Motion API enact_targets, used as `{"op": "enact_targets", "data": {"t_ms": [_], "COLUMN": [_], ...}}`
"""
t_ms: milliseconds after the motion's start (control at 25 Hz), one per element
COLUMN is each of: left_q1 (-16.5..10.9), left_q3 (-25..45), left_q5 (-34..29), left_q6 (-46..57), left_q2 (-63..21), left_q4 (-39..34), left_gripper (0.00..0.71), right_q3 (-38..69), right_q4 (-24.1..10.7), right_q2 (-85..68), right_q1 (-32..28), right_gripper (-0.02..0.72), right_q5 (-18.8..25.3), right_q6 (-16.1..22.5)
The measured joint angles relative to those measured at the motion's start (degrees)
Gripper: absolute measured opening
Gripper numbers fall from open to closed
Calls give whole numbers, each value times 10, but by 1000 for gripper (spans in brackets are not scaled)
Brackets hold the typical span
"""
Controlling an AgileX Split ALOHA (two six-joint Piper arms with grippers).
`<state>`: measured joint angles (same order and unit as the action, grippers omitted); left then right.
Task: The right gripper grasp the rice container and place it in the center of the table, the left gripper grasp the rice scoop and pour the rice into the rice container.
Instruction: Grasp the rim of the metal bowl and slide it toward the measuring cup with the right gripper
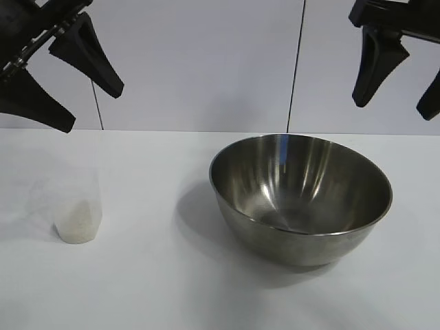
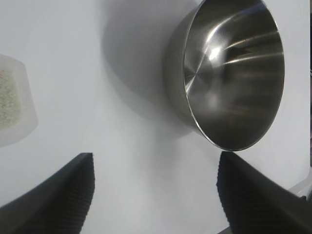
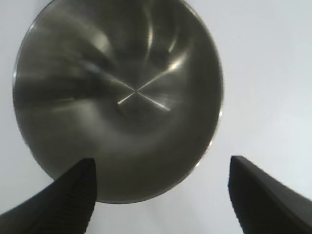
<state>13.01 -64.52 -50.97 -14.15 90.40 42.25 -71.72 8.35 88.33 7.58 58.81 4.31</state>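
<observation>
The rice container (image 1: 300,196), a wide shiny steel bowl, stands empty on the white table (image 1: 172,289), right of the middle; it also fills the right wrist view (image 3: 119,97) and shows in the left wrist view (image 2: 229,73). The rice scoop (image 1: 78,206), a small clear cup, stands upright at the left with a heap of rice (image 1: 79,221) in its bottom; its edge shows in the left wrist view (image 2: 17,105). My left gripper (image 1: 96,110) hangs open high above the scoop. High over the bowl's right side, my right gripper (image 1: 399,106) is open and empty.
A white panelled wall (image 1: 206,62) rises behind the table's far edge. Bare tabletop lies between the scoop and the bowl and along the front.
</observation>
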Motion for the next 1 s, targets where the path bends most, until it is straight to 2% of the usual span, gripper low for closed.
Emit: {"op": "enact_targets", "data": {"t_ms": [320, 680, 1000], "left_q1": [0, 0, 0], "left_q3": [0, 0, 0], "left_q5": [0, 0, 0], "left_q6": [0, 0, 0], "left_q2": [0, 0, 0], "left_q4": [0, 1, 1], "left_gripper": [513, 513, 513], "right_q3": [0, 0, -2], "right_q4": [0, 2, 28], "right_q2": [50, 125, 168], "right_q1": [-32, -32, -33], "right_gripper": [495, 494, 490], "right_q5": [-6, -48, -95], "right_q6": [-8, -18, -46]}}
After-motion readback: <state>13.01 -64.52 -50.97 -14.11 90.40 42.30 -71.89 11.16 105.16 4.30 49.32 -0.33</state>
